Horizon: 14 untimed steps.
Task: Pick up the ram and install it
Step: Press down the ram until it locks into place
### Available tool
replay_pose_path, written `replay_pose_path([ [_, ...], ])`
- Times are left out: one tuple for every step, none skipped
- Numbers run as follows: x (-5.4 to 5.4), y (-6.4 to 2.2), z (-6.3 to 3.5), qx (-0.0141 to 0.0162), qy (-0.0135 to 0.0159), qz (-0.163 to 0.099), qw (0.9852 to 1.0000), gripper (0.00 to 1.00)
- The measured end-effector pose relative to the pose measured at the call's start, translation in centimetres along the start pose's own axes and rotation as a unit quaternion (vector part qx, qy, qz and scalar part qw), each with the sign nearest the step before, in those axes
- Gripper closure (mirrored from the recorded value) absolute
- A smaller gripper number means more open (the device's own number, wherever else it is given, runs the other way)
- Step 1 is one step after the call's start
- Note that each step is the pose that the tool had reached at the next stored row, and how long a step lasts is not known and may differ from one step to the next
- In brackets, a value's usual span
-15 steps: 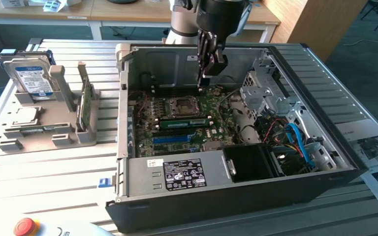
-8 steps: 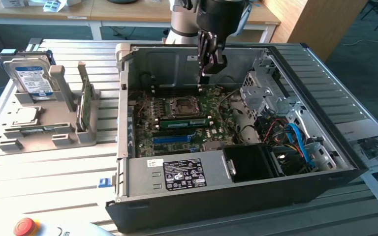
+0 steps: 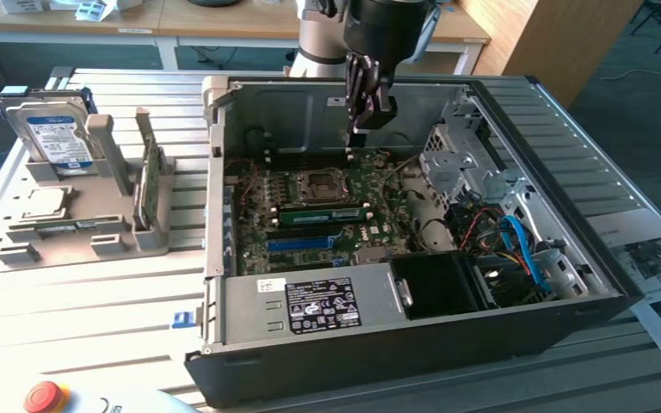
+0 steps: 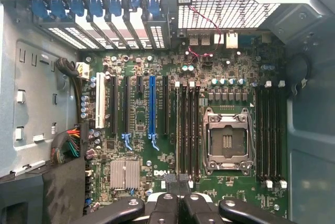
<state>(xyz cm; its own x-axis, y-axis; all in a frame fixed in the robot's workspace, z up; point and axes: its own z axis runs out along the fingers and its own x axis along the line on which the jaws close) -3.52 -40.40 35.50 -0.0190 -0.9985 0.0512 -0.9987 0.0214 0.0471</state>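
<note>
Directly above the motherboard [image 3: 367,231], arm [image 3: 386,30] pointing straight down, end effector [image 3: 361,138] clenched shut.

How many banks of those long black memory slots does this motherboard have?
2. One bank lies between the blue card slot and the processor socket; the other bank lies beyond the socket, beside the case wall. The gripper covers the first bank's end.
</note>
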Motion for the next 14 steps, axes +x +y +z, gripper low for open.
replay_pose_path([
  [0.00, 0.00, 0.00, 0.0000, 0.0000, 0.000, 1.0000, 0.90],
  [0.00, 0.00, 0.00, 0.0000, 0.0000, 0.000, 1.0000, 0.90],
  [0.00, 0.00, 0.00, 0.0000, 0.0000, 0.000, 1.0000, 0.90],
  [0.00, 0.00, 0.00, 0.0000, 0.0000, 0.000, 1.0000, 0.90],
  [0.00, -0.01, 0.00, 0.0000, 0.0000, 0.000, 1.0000, 0.90],
  [0.00, -0.05, 0.00, 0.0000, 0.0000, 0.000, 1.0000, 0.90],
  [0.01, -0.10, -0.01, 0.0000, 0.0000, 0.000, 1.0000, 0.90],
  [0.02, -0.17, -0.01, 0.0000, 0.0001, 0.000, 1.0000, 0.90],
  [0.05, -0.25, -0.02, 0.0000, 0.0001, 0.000, 1.0000, 0.90],
  [0.07, -0.35, -0.02, 0.0000, 0.0000, 0.000, 1.0000, 0.90],
  [0.10, -0.48, -0.02, 0.0000, 0.0000, 0.000, 1.0000, 0.90],
  [0.13, -0.61, -0.02, 0.0000, 0.0000, 0.000, 1.0000, 0.90],
  [0.17, -0.74, -0.03, 0.0000, 0.0000, 0.000, 1.0000, 0.90],
  [0.21, -0.88, -0.03, 0.0000, 0.0000, 0.000, 1.0000, 0.90],
])
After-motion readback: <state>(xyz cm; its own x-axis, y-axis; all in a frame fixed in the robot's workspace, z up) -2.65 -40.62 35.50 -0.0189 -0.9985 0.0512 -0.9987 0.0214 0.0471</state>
